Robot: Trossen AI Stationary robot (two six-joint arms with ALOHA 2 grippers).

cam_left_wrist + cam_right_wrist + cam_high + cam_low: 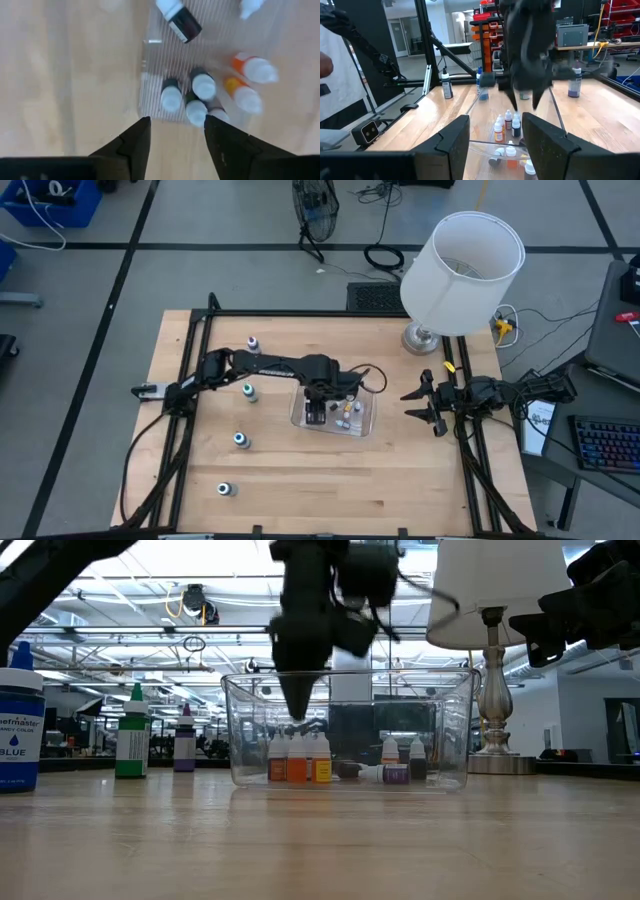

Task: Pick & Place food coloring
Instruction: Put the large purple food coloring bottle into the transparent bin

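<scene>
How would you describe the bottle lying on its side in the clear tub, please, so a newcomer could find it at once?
Start at the clear tub in the middle of the wooden table, under the left gripper. Most bottles inside stand upright in a cluster. The one you want lies on its side apart from them, with a white cap and a dark body.

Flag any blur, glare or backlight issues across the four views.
Low view: bright ceiling lights backlight the scene, so the left gripper over the clear tub reads as a dark shape. Left wrist view: bottles soft, out of focus. Right wrist view: the left arm smeared. High view: even light, lamp near white.
</scene>
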